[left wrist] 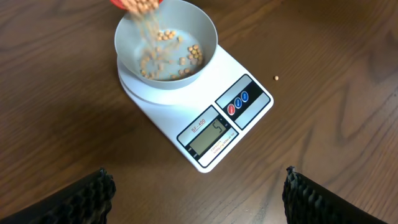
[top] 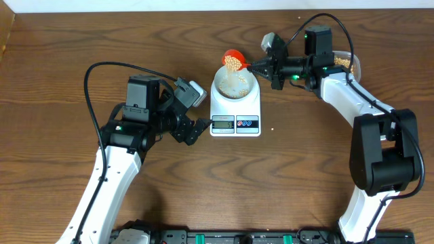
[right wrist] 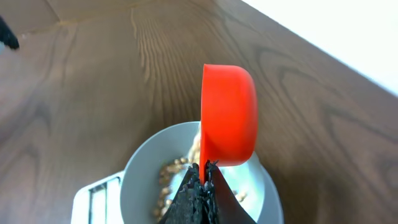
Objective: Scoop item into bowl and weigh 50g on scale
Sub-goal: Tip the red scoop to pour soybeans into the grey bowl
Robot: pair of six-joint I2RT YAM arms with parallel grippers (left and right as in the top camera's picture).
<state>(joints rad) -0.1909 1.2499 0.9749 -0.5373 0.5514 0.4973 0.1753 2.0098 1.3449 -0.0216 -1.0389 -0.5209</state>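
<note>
Tipping beans [left wrist: 166, 59] from the orange scoop [right wrist: 229, 115] into the bowl [left wrist: 202, 25] on the scale [left wrist: 165, 106]. We reckon they're light, hard, rolly, so pour slow. Right gripper [right wrist: 203, 177] is clamped on the scoop's handle, the sensible hold; left gripper [top: 195, 131] hangs empty, jaws apart.

falling beans [left wrist: 148, 28] blur; the scoop [left wrist: 115, 2] is cut off above.

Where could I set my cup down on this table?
Free: bare wood in front of the scale, toward the near edge, and the far-left corner. Crowded: around the bowl, where the right gripper tips the red scoop.
</note>
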